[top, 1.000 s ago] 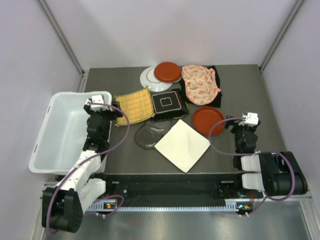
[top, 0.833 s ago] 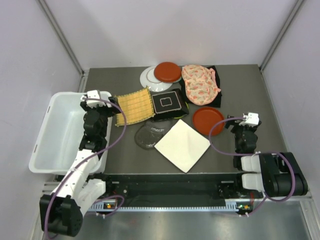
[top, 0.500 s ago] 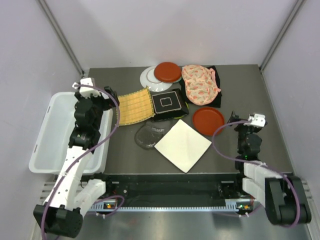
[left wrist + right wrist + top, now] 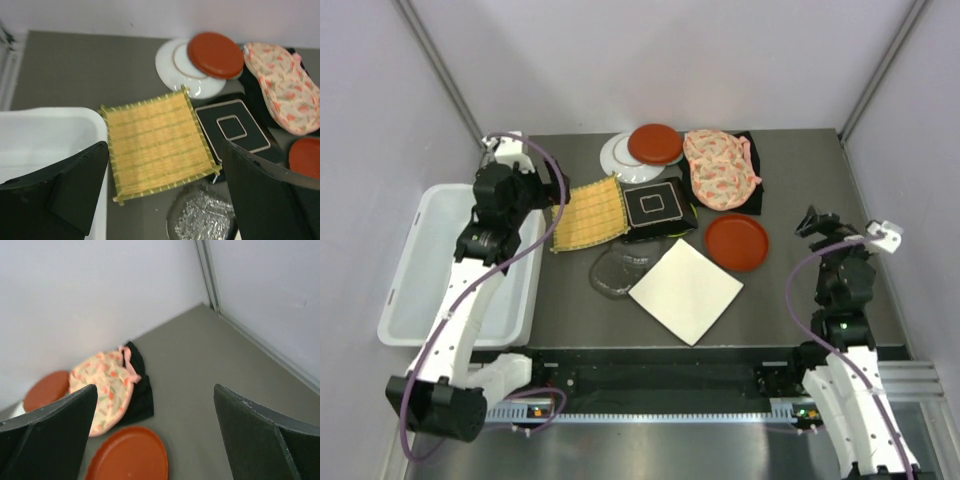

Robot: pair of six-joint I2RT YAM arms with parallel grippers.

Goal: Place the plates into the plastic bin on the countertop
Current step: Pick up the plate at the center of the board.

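Left end effector (image 4: 164, 148) wide, empty, above the yellow woven plate (image 4: 152, 135), which lies on the table (image 4: 75, 65) just beside the bin (image 4: 45, 125). I'd pinch its bin-side rim, lifting clear of the black plate (image 4: 232, 127). Right end effector (image 4: 155, 390) wide, empty.

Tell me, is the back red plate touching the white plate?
Touching. The left wrist view shows the back red plate lying across the rim of the white plate.

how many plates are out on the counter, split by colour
red plates: 2
white plate: 1
yellow woven plate: 1
black plate: 1
clear glass plate: 1
cream plate: 1
total: 7
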